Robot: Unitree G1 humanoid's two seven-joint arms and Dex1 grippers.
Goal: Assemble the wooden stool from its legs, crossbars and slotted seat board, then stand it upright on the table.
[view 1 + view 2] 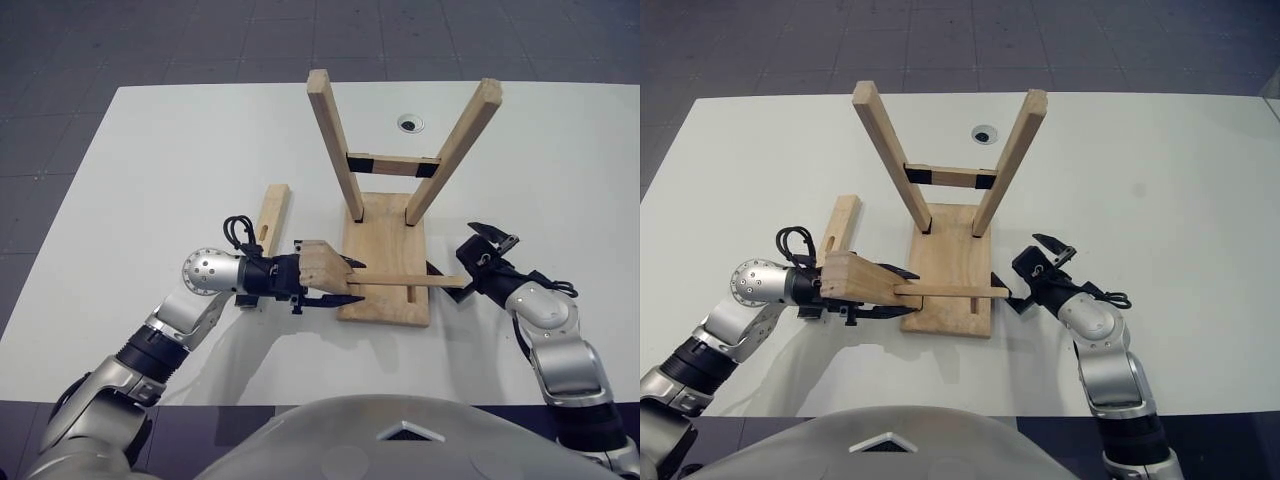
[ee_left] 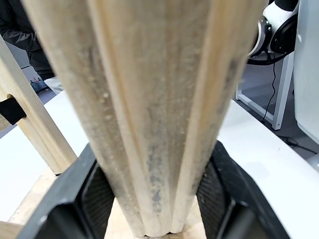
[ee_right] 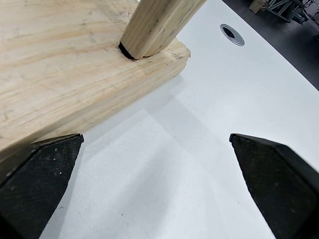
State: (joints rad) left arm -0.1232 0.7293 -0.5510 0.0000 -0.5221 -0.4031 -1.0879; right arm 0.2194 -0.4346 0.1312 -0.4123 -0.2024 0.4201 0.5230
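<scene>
1. In the lower left of the head view, I see the left gripper (image 1: 340, 281) clamped on a wooden leg (image 1: 320, 266). In the left wrist view, its black finger pads (image 2: 99, 191) press both sides of that leg.

2. A thin crossbar (image 1: 410, 281) projects from the held leg toward the right of the frame, crossing over the near end of the seat board (image 1: 385, 245). Its free end lies just beside the right gripper (image 1: 468, 255). I cannot tell whether they touch.

3. The right gripper's jaws are spread wide with nothing between them. It sits low over the table (image 1: 180, 180), just beside the board's right edge.

4. The seat board lies flat at centre frame.

5. A loose leg (image 1: 272, 218) lies flat on the table left of the board, just above the left gripper.

6. At the board's far end, two legs (image 1: 335, 145) (image 1: 455, 150) stand in it, splaying outward toward the top of the frame. A crossbar with black ends (image 1: 393, 164) joins them.

7. Beyond them, a round grommet (image 1: 410, 123) is set into the table top.
</scene>
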